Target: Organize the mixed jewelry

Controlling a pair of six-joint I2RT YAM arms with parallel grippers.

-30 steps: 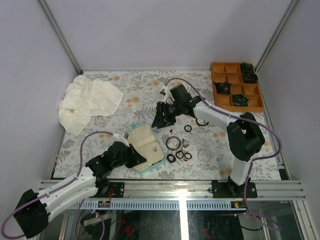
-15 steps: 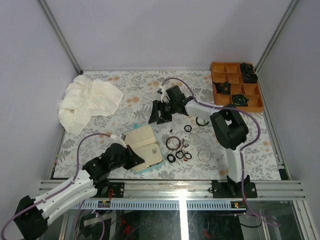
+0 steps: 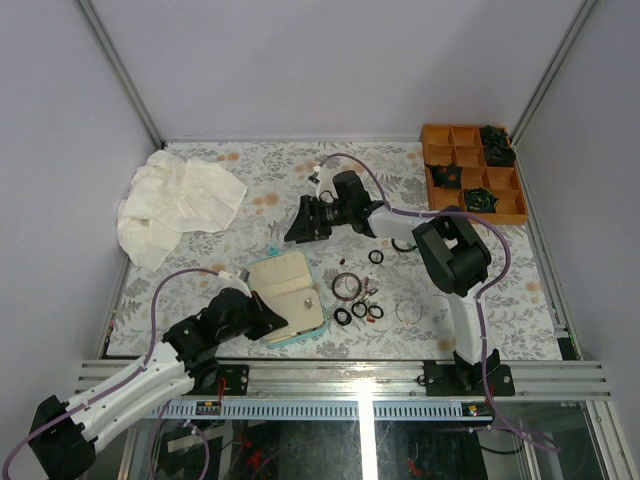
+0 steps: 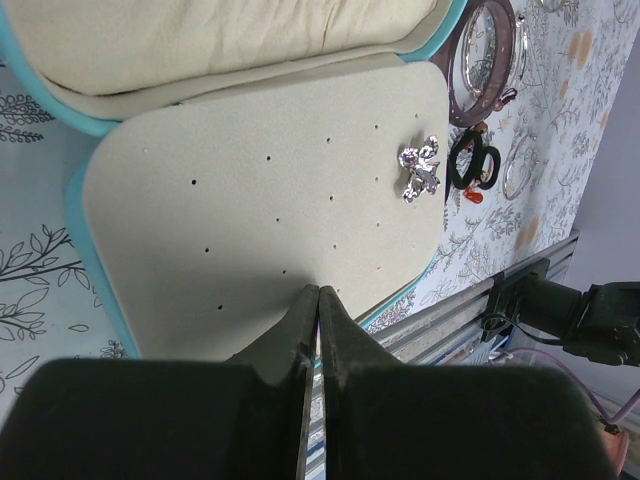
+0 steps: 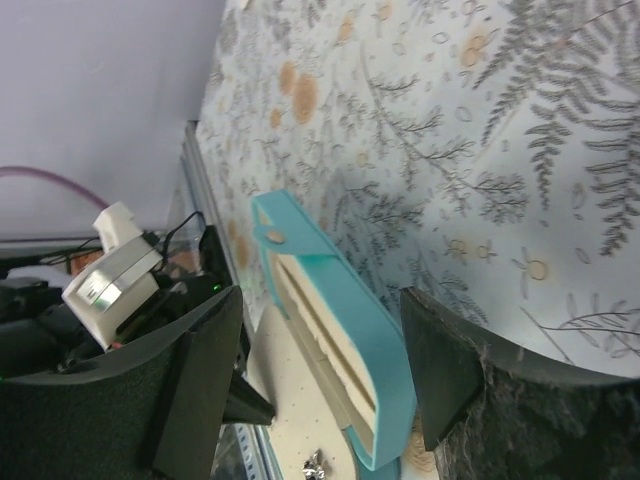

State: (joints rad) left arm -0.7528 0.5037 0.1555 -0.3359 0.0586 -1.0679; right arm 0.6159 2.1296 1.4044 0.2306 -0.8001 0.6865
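Small black rings [image 3: 359,310], thin bangles [image 3: 346,286] lie flat, scattered together.

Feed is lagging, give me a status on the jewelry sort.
Left gripper shut, tips on open case pad. Right gripper open, empty, beyond the case. Rings and bangles loose beside it. Nothing blocking them.
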